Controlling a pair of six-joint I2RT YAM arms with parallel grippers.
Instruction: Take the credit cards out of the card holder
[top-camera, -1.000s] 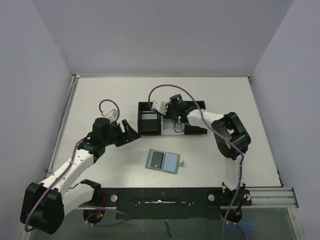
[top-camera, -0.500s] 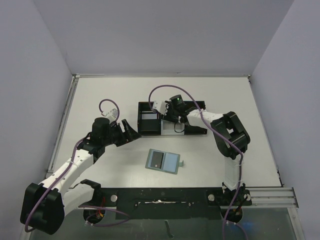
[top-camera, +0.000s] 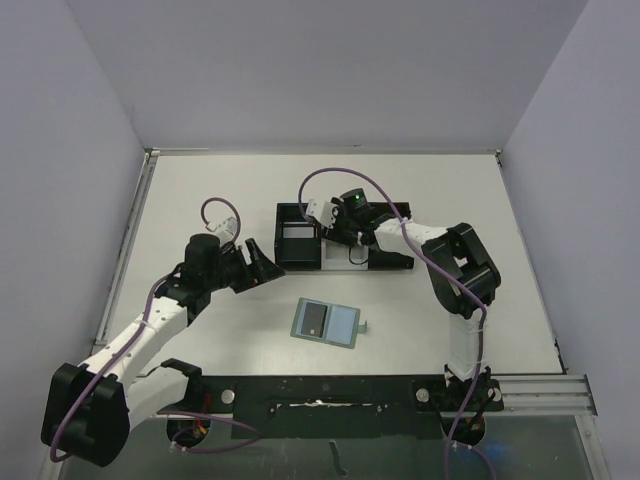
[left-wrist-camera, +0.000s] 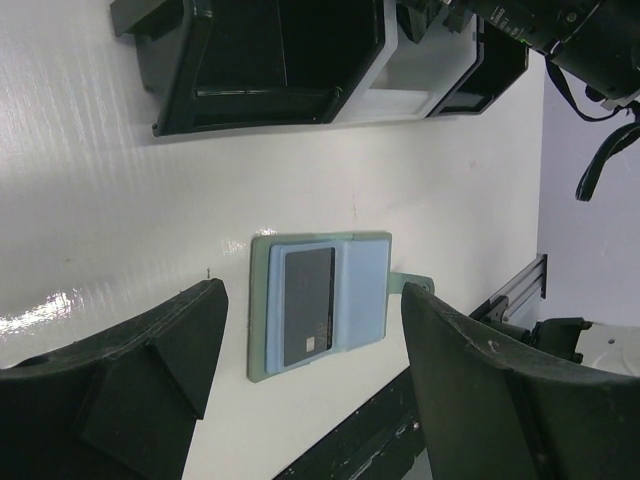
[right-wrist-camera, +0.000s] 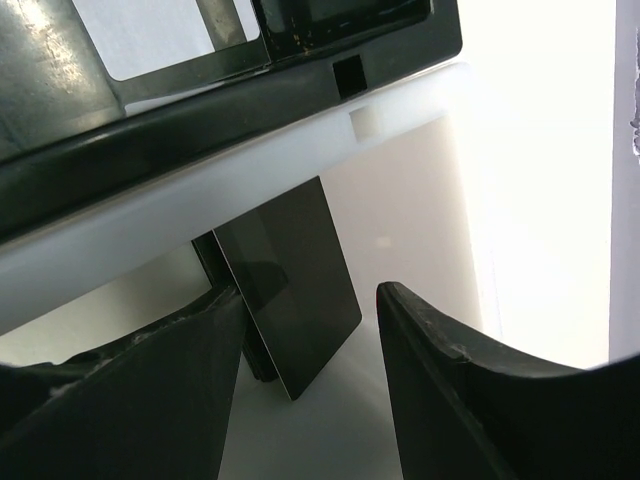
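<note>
The flat teal-grey bifold card holder (top-camera: 326, 323) lies open on the white surface (top-camera: 200, 200) in front of the arms. A black rectangular card (top-camera: 316, 319) sits in its left pale blue pocket. Farther back, a second dark thin card (right-wrist-camera: 290, 290) leans tilted in the white compartment (right-wrist-camera: 420, 200) beside the black square boxes (top-camera: 300, 243). The right jaws stand apart on either side of it, not clamping. The left jaws hang wide apart, holding nothing.
</note>
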